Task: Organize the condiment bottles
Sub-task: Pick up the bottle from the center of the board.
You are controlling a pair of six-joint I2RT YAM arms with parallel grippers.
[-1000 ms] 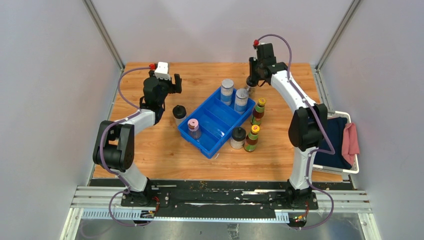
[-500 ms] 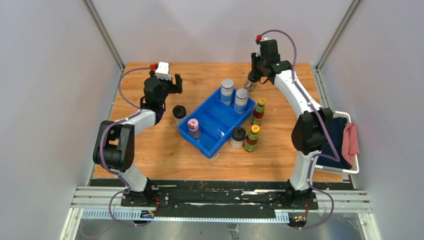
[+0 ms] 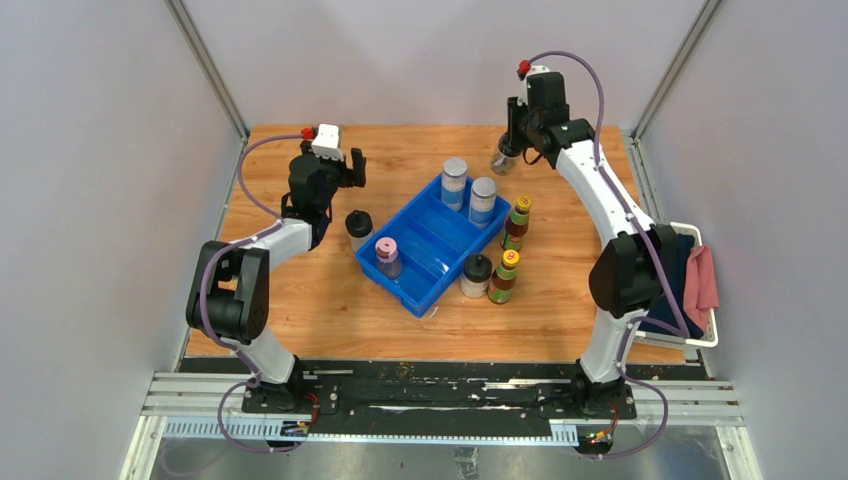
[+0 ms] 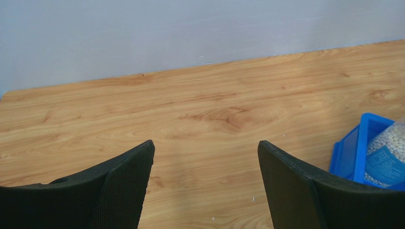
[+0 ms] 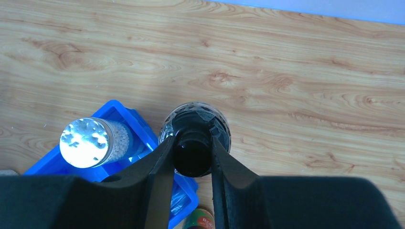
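My right gripper (image 3: 512, 148) is shut on the black cap of a clear bottle (image 3: 502, 160) and holds it in the air just beyond the back corner of the blue tray (image 3: 424, 231). In the right wrist view, the fingers (image 5: 160, 164) pinch that cap (image 5: 193, 153). Two grey-lidded jars (image 3: 455, 178) (image 3: 483, 197) and a pink-lidded jar (image 3: 386, 255) stand in the tray. Black-lidded jars stand left (image 3: 358, 227) and right (image 3: 476, 274) of it. Two dark bottles with yellow-red caps (image 3: 517, 220) (image 3: 504, 275) stand to its right. My left gripper (image 3: 350, 172) is open and empty over bare wood (image 4: 205, 145).
A white basket (image 3: 712, 330) holding dark blue and pink cloth sits off the table's right edge. Grey walls and metal posts close in the back and sides. The tray's corner (image 4: 356, 148) and a jar of white beads (image 4: 387, 152) show at the right of the left wrist view.
My right gripper has risen with the black-capped bottle, away from the tray's corner. The left arm has stayed still.
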